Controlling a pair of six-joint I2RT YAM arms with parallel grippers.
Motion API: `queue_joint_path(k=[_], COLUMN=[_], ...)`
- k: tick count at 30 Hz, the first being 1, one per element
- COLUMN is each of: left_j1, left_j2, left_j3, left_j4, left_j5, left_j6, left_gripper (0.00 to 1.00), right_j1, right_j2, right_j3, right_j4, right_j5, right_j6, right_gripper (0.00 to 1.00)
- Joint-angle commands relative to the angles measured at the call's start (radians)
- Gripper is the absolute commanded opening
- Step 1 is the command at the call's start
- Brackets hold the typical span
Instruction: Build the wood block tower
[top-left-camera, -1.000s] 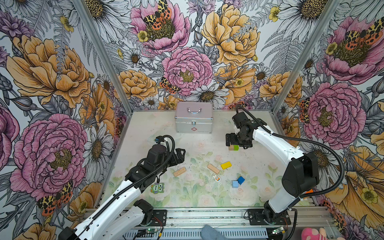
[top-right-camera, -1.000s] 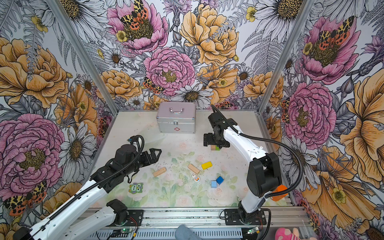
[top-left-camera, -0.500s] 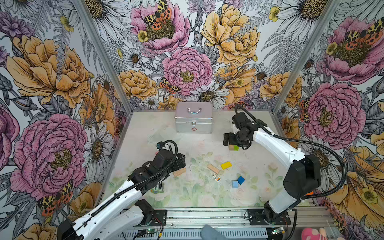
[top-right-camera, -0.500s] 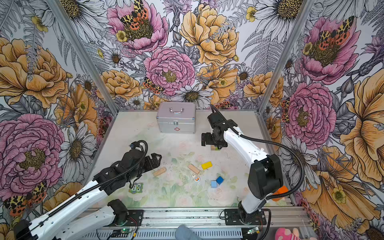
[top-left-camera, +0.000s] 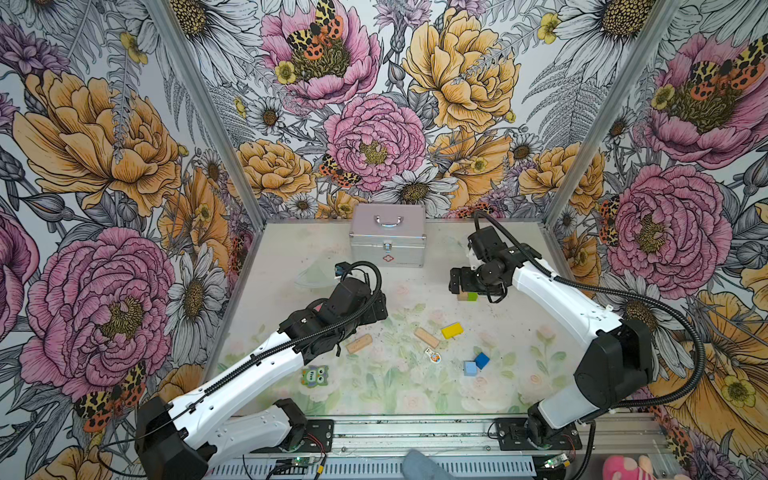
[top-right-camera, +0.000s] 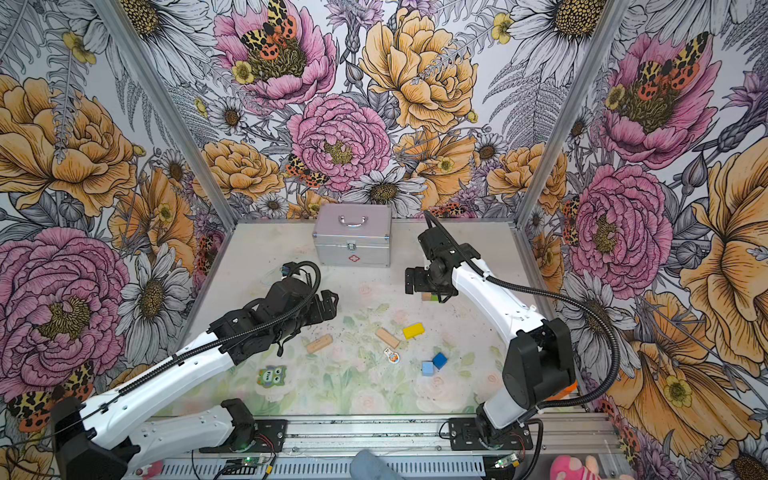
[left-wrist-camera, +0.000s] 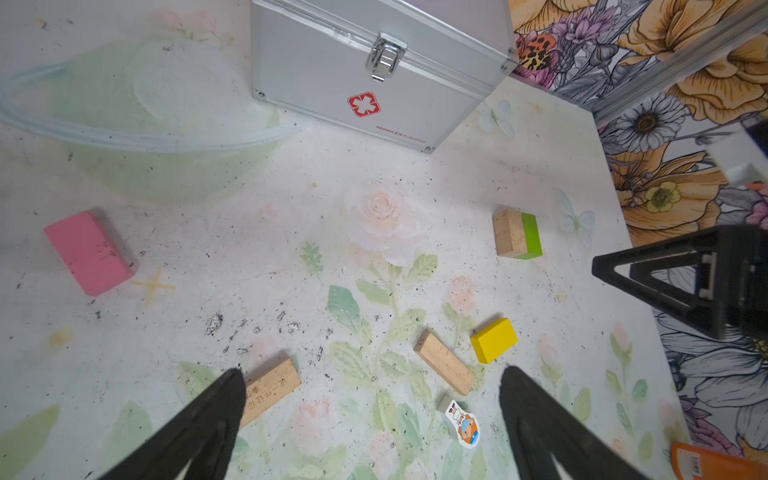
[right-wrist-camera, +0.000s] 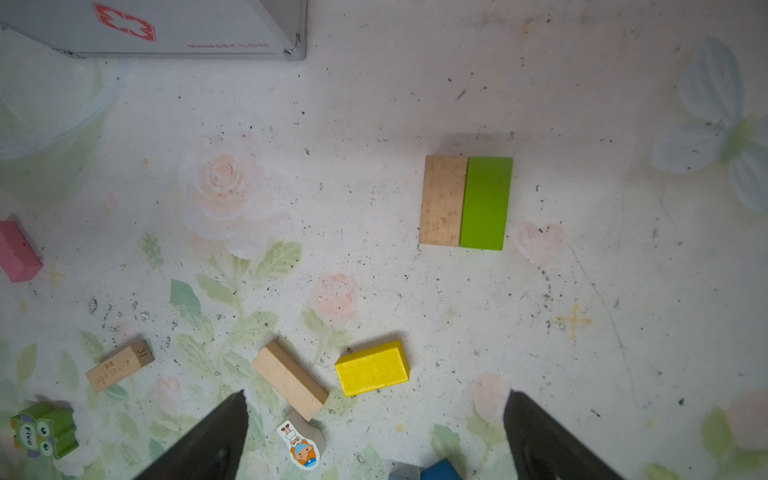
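The silver case (left-wrist-camera: 324, 70) carries a red cross sign, the green owl piece (right-wrist-camera: 43, 430) reads "Five", and one tan block (right-wrist-camera: 118, 366) shows "31" on its end.

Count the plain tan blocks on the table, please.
3 tan blocks. One touches the green block, one lies beside the yellow block, and one, with printing, lies near the left gripper. The arms may hide others.
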Motion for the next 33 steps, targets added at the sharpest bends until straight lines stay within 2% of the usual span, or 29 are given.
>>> queue_joint_path(k=[1, 8, 11, 18, 26, 30, 33], left_j1=[-0.065, -0.23, -0.272, -0.281, -0.247, -0.229, -0.209], left_j2=[0.035, -0.017, -0.076, -0.184, -0.206, -0.22, -0.234], left_j3=[0.008, -0.1, -0.134, -0.2, -0.262, -0.266, -0.257], left_j4=[0.023, 0.122, 0.127, 0.127, 0.148, 0.15, 0.143], left_j5=[-0.108, -0.231, -0.263, -0.246, -0.197, -0.179, -0.156], left_j6=[0.072, 0.066, 0.033, 0.04, 0.086, 0.09, 0.105], left_gripper=[0.97, 0.97, 0.97, 0.98, 0.99, 0.99, 0.99], right_j1=[0.009, 0.024, 0.031, 0.063, 0.079, 0.092, 0.11], right_j2=[-0.046, -0.214, -0.262, -0.308, -0.281, -0.282, -0.282], right_j3=[-0.076, -0.234, -0.26, -0.301, -0.243, -0.227, -0.235], right_j4=[0.031, 0.123, 0.125, 0.119, 0.032, 0.019, 0.023], right_j5=[0.068, 0.13, 0.117, 0.108, 0.141, 0.14, 0.15], right_j6=[-0.023, 0.008, 0.045, 0.115, 0.167, 0.168, 0.181], right_gripper=[0.98, 1.0, 0.99, 0.99, 0.98, 0.88, 0.87])
